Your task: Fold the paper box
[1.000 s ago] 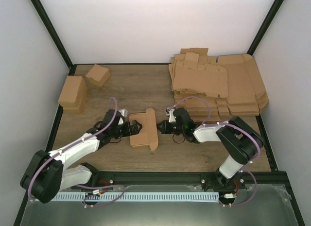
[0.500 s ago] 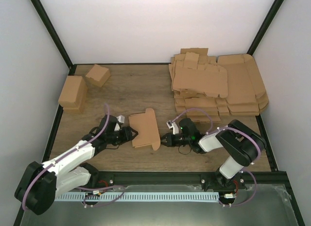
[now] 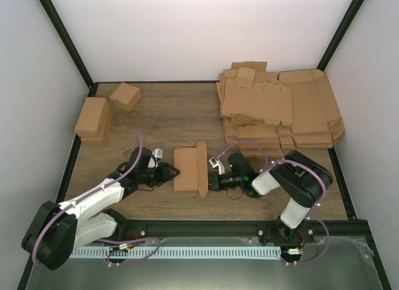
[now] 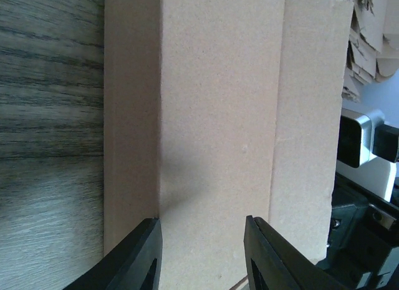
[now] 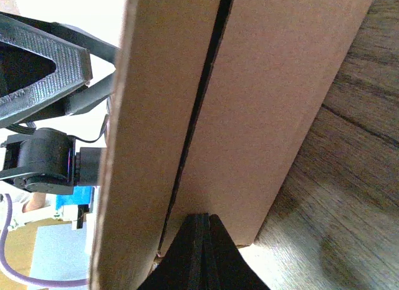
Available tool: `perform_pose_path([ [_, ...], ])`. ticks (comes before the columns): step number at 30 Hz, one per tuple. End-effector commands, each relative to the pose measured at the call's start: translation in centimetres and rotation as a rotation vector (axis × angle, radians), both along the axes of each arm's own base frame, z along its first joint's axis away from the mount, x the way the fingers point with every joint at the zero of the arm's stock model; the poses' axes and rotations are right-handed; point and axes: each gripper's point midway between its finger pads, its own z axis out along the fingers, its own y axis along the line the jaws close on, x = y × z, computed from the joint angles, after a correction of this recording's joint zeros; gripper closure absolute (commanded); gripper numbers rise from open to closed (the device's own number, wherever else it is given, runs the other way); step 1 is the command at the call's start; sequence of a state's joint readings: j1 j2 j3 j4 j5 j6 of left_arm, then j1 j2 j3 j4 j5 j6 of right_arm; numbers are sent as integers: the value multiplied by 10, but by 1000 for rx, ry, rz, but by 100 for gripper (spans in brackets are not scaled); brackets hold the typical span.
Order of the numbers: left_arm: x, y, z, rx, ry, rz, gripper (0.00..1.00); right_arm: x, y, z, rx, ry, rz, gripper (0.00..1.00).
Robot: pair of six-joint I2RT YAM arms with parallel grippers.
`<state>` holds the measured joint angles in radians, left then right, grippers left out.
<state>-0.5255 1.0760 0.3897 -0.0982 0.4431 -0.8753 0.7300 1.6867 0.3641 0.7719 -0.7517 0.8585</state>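
– Worktop [image 3: 162, 115] first: where does the paper box [image 3: 187, 168] lie?
– Near the front middle, between both arms. It sat skewed a moment ago; now it is square, with its right flap sticking out to the right.
– And the left tool [image 3: 172, 173]?
– Narrowed from wide, fingers apart at the box's left edge, nothing pinched. The right tool [image 3: 211, 181] is closed, its tip at the flap's fold.
– Meaning?
– I'd judge the side walls are up and the lid is down; its flap remains to be tucked in.

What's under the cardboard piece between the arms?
The cardboard piece lies on the wooden table, which shows all around it. Whatever is directly beneath is covered.
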Motion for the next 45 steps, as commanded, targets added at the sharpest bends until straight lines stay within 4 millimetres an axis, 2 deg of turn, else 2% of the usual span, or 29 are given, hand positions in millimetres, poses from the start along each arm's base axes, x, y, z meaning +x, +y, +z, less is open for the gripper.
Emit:
perform_pose_path([
  [1,-3,-9,5,-74,7,-19,62,6,13,14,44,-36,19,99],
  [6,2,0,11,1,-36,-11,61,11,8,8,-14,-47,-12,99],
  [11,10,9,18,105,-80,-21,53,19,-3,0,-112,-83,-68,99],
  [14,12,12,16,164,-84,-44,40,23,-12,-5,-161,-98,-91,99],
  [18,12,11,15,185,-88,-70,14,32,-26,-7,-211,-124,-126,94],
  [21,11,8,14,182,-86,-79,8,44,-38,-5,-257,-168,-160,86],
  [23,10,4,11,177,-77,-85,8,53,-46,-3,-293,-192,-184,79],
  [29,9,-7,3,164,-71,-119,6,76,-69,6,-375,-256,-252,67],
  [32,11,-13,1,154,-82,-141,5,81,-72,16,-376,-309,-254,53],
  [34,12,-15,-1,150,-81,-152,5,77,-66,26,-334,-331,-222,44],
  [37,14,-20,-3,140,-79,-162,6,73,-57,40,-266,-334,-186,38],
  [42,20,-19,-1,110,-95,-113,15,68,-45,51,-185,-309,-153,37],
  [45,21,-17,-2,118,-94,-95,19,60,-32,57,-95,-259,-94,41],
])
